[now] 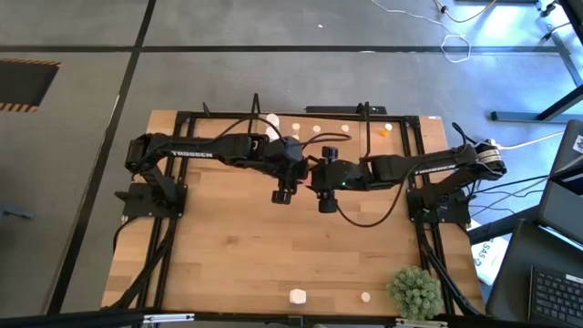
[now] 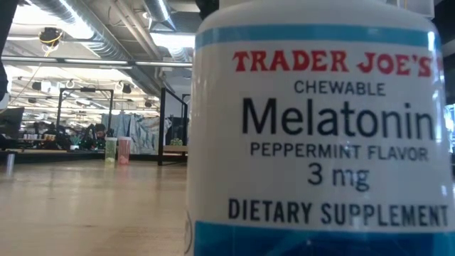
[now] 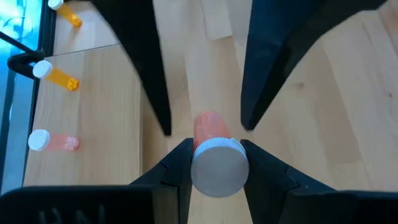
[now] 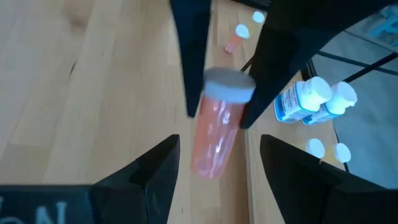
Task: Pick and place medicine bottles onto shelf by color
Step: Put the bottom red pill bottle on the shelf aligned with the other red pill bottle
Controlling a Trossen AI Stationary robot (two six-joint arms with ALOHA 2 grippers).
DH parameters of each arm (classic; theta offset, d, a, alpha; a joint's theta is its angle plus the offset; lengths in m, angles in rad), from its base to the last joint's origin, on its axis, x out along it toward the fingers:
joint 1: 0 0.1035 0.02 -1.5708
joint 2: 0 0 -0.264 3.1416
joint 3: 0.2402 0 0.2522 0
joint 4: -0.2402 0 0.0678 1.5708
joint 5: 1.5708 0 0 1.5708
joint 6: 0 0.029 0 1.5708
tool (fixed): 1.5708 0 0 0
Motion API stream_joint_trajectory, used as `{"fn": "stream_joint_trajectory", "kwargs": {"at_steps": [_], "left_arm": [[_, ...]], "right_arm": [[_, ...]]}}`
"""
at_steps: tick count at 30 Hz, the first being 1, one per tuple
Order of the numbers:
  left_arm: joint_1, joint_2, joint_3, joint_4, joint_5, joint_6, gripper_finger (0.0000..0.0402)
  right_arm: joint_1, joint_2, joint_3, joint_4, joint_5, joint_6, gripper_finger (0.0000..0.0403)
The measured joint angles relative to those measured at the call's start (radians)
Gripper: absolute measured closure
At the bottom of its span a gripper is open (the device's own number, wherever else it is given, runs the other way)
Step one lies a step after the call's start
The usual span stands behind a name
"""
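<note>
Centrally, over the wooden surface [image 1: 237,255], the left hand [image 3: 214,158] pinches a pale pink bottle [image 3: 211,134] just under its white cap [image 3: 217,168], one finger on each side. Facing it, the right hand [image 4: 214,162] stands spread, its fingers on either side of the same bottle's bottom end without touching it. Beyond them, along the far edge, the shelf [image 1: 314,111] carries more bottles: orange ones [image 3: 59,76], a pink one [image 3: 53,142] and white ones with blue labels [image 4: 305,99]. Nearer the front edge stand a white melatonin bottle [image 2: 313,135], a smaller bottle [image 1: 365,296] and a green plant [image 1: 414,292].
</note>
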Motion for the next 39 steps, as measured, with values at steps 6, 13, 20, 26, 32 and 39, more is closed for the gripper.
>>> {"fn": "stream_joint_trajectory", "kwargs": {"at_steps": [6, 13, 20, 26, 32, 39], "left_arm": [[-0.003, 0.000, 0.000, 0.000, 0.000, -0.020, 0.0297], [-0.003, 0.000, 0.000, 0.000, -0.001, -0.026, 0.0297], [-0.002, 0.000, 0.000, 0.000, -0.003, -0.026, 0.0297], [-0.002, 0.000, 0.000, 0.002, -0.001, -0.026, 0.0297], [-0.002, 0.000, 0.000, 0.000, 0.000, -0.028, 0.0297], [-0.002, -0.001, 0.000, -0.003, 0.000, -0.028, 0.0297]], "right_arm": [[0.000, 0.004, 0.000, 0.027, 0.000, 0.045, 0.0178], [-0.011, 0.009, 0.000, 0.024, 0.000, 0.104, 0.0178], [-0.026, 0.026, 0.000, 0.023, -0.001, 0.129, 0.0178], [-0.026, 0.046, 0.000, 0.029, -0.002, 0.124, 0.0178], [-0.026, 0.054, 0.000, 0.066, -0.002, 0.101, 0.0178], [-0.026, 0.053, 0.000, 0.073, -0.002, 0.096, 0.0179]]}}
